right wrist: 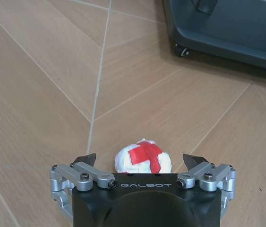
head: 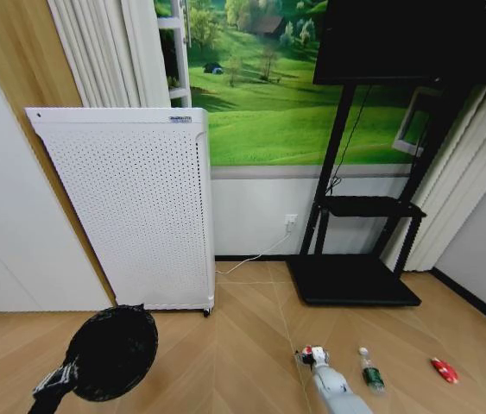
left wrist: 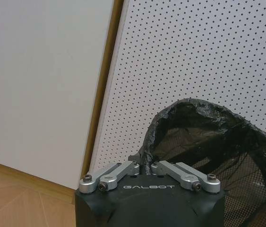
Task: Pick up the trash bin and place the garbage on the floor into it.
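The right gripper (right wrist: 142, 163) hangs released over the floor (right wrist: 38, 94), the red-and-white wad (right wrist: 143, 157) straight between its jaws. The left gripper (left wrist: 147, 169) is clenched on the trash bin (left wrist: 208, 142) rim.

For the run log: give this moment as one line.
left gripper: shut on trash bin rim | right gripper: open around red-and-white wad | bottle, red piece: on floor
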{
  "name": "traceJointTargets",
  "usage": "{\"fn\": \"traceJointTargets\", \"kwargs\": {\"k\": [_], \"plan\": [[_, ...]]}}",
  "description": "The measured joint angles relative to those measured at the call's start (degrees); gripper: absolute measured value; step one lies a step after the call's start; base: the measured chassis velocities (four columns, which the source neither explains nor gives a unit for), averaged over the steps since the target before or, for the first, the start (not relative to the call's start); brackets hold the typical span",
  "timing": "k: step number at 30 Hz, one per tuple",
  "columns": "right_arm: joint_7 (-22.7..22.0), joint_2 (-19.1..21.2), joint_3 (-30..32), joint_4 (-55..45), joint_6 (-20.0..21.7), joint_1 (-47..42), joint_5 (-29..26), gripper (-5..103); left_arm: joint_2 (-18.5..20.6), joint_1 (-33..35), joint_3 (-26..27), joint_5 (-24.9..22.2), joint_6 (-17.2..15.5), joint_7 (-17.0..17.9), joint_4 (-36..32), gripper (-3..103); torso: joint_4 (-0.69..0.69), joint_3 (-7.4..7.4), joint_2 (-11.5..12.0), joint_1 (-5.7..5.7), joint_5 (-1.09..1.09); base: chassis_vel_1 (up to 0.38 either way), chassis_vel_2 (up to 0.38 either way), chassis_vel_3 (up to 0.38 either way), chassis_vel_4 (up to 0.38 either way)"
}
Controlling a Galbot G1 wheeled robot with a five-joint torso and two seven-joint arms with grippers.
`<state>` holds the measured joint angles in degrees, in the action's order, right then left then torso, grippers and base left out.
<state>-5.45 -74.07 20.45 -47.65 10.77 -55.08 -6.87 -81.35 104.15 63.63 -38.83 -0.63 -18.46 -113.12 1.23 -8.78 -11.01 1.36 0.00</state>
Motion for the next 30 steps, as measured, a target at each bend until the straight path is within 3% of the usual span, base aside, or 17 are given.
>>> {"fn": "traceJointTargets", "kwargs": {"k": [22,24,26,27,29,30], "plan": [[0.65,-1.88,1.85,12.05,-2.76,6.74,4.54,103,-0.85,0.85,0.12,0.19,0.06,-0.17,-0.43,5,0.0,0.0,0.0,0.0,0.0,0.0,0.0,0.0,0.0],[0.46,-1.9,1.93,12.21,-2.48,6.75,4.67,95,-0.86,0.81,0.12,0.18,0.1,-0.17,-0.4,5,0.0,0.0,0.0,0.0,0.0,0.0,0.0,0.0,0.0],[0.39,-1.83,1.89,12.16,-2.2,6.58,4.73,95,-0.87,0.79,0.12,0.16,0.12,-0.17,-0.35,5,-0.01,0.01,0.0,0.0,0.0,0.0,0.0,0.0,0.0],[0.35,-1.69,1.82,12.1,-2.02,6.32,4.73,85,-0.87,0.72,0.11,0.13,0.17,-0.17,-0.26,5,0.0,0.0,0.0,0.0,0.0,0.0,0.0,0.0,0.0],[0.32,-1.66,1.82,12.1,-1.95,6.22,4.73,85,-0.86,0.66,0.08,0.12,0.17,-0.17,-0.21,5,0.01,0.0,0.0,0.0,0.0,0.0,0.0,0.0,0.0],[0.31,-1.66,1.83,12.09,-1.9,6.15,4.73,80,-0.86,0.61,0.04,0.1,0.18,-0.17,-0.17,5,0.01,0.0,0.0,0.0,0.0,0.0,0.0,0.0,0.0]]}}
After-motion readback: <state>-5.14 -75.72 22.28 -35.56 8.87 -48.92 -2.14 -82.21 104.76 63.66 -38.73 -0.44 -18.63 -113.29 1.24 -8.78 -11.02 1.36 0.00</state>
